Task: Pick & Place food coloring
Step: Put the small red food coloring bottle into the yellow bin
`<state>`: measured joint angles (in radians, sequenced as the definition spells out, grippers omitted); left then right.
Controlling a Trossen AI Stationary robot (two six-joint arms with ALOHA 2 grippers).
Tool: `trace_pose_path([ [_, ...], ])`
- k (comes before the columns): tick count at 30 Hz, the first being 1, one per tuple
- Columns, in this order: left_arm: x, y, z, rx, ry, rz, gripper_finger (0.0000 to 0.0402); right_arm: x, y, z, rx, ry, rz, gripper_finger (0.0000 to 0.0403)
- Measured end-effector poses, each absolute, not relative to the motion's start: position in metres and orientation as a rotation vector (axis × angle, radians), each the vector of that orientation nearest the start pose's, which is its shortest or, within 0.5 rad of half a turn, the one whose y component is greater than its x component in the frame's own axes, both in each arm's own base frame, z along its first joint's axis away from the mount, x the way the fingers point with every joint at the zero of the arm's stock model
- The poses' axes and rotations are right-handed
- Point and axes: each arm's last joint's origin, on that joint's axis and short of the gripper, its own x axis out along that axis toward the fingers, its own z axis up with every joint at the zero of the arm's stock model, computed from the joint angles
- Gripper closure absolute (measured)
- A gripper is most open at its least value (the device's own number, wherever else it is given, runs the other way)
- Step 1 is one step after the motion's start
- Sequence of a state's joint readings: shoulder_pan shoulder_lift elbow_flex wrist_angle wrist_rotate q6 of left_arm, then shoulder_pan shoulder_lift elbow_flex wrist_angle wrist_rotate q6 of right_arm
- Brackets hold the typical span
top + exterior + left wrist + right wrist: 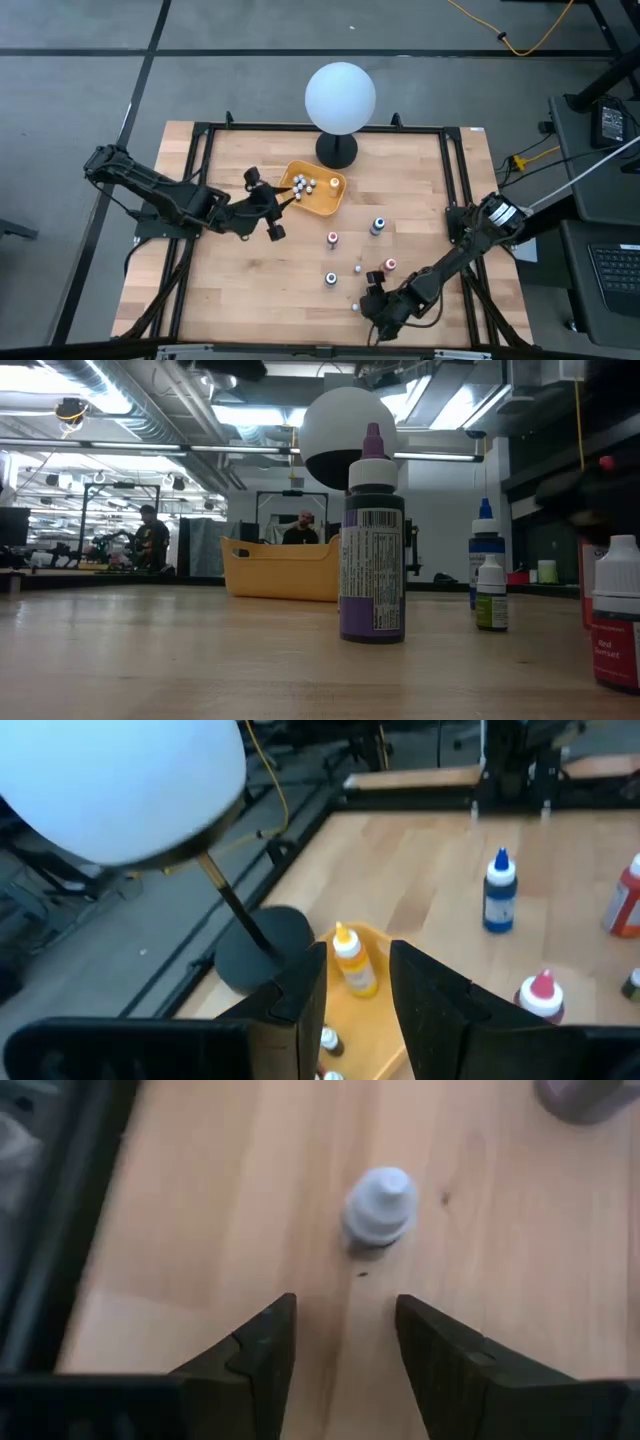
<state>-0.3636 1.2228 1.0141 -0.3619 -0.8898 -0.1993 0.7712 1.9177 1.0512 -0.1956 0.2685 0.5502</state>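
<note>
Food coloring bottles stand scattered on the table: pink-topped [332,238], blue-topped [378,226], red [390,265], and a purple one [372,550] nearest the low camera. Several whitish ones [302,183] sit in the yellow-orange tray [330,203]. My left gripper [285,197] hovers open over the tray's left end. In the left wrist view a yellow-topped bottle [350,960] shows in the tray past the open fingers [355,1005], untouched. My right gripper [368,297] is open near the table's near edge, and a tiny white-capped bottle [380,1205] stands on the wood just ahead of it.
The white globe on its black base [340,95] stands just beyond the tray at the far edge. A black frame [200,160] runs around the table. One more small white bottle [359,268] stands among the loose ones. People show in the room behind [150,535].
</note>
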Motion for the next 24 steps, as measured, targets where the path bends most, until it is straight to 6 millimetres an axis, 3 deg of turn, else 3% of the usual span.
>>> trace_pose_path([
  [11, 0.241, -0.087, 0.313, 0.152, 0.384, 0.554, 0.0295, 0.275, 0.244, 0.117, 0.000, 0.933, 0.135, 0.0167],
  [24, 0.243, -0.089, 0.309, 0.139, 0.384, 0.562, 0.0295, 0.287, 0.239, 0.111, 0.011, 0.906, 0.157, 0.0218],
])
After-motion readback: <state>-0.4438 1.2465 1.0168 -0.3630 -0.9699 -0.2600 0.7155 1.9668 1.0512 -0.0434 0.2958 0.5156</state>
